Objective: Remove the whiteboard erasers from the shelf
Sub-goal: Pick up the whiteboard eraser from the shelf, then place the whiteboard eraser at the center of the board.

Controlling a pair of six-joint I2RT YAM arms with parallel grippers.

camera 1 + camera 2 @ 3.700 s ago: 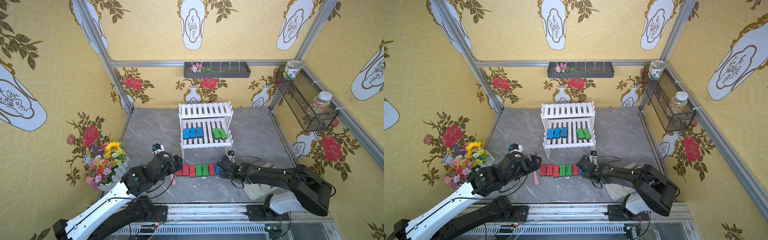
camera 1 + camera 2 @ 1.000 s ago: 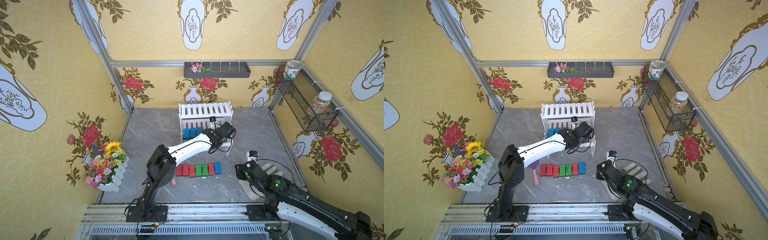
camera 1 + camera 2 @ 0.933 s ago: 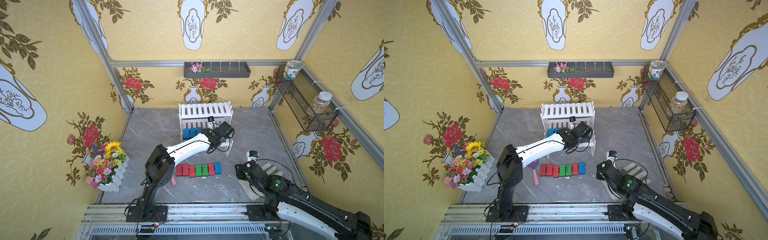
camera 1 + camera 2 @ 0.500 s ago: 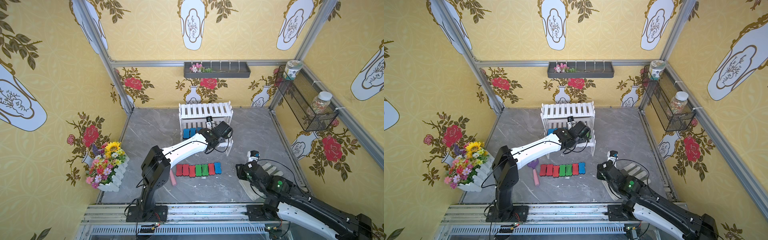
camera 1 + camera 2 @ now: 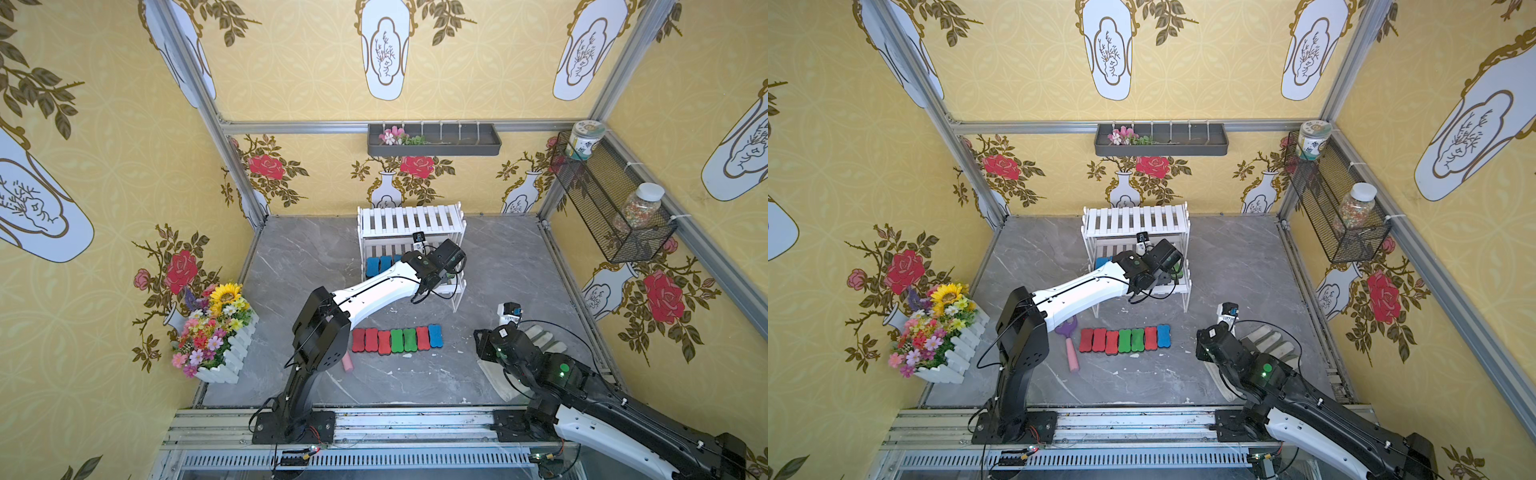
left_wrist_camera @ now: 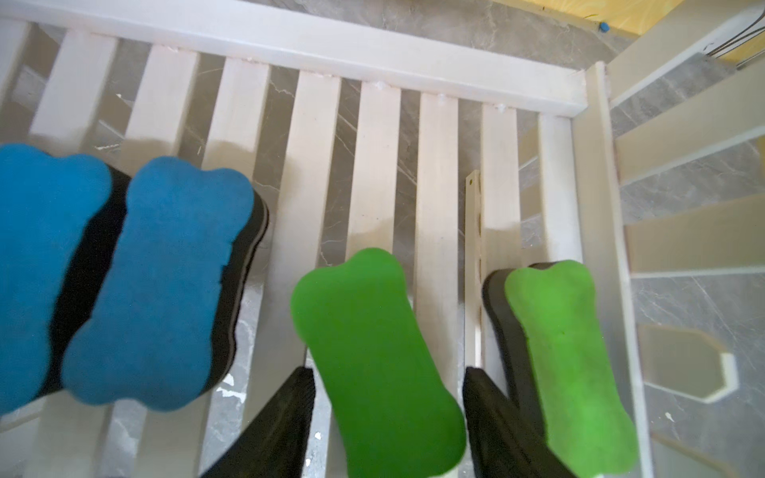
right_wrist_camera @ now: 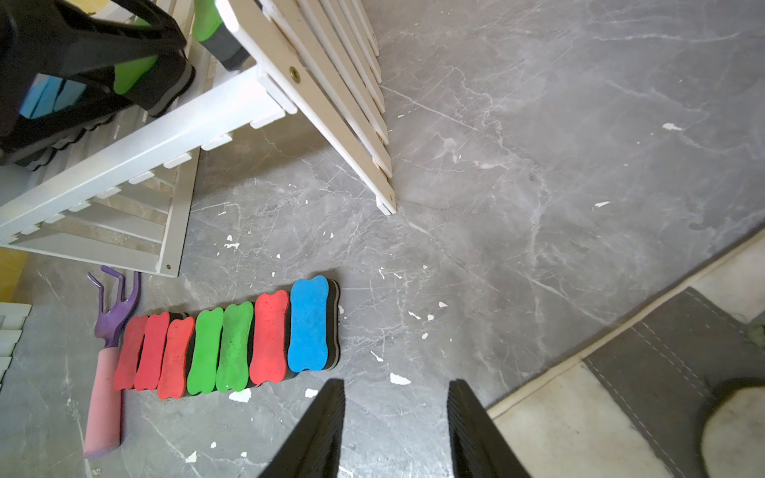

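**Straddling a green eraser on the shelf's lower tier**

Your left gripper [image 6: 387, 370] has its jaws spread to either side of a green eraser [image 6: 372, 351], which lies flat between them on the slats of the shelf [image 6: 372, 54]. One finger looks to be touching the foam. The other shows a thin gap, so I would not call this a pinch yet. The jaws line up with the eraser's narrow waist, probably because that gives the fingers the shortest span and two fairly flat sides to press.

Just outside one jaw lies a second green eraser [image 6: 567, 351], tucked against the shelf's side rail. That finger sits in the narrow lane between the two green pads and has little room to spare. Outside the opposite jaw, past a few bare slats, are the blue erasers [image 6: 165, 281], side by side and touching.

Your right gripper [image 7: 396, 383] hangs over the floor [image 7: 538, 165] with its jaws apart and nothing between them. Beyond its tips and off to one side sits a row of erasers [image 7: 232, 347], seven in red, green and blue, lined up edge to edge with a garden fork [image 7: 107, 331] at the far end. By my reckoning the job is somewhat past halfway. Close squarely before lifting, or the neighbouring green pad may drag along.
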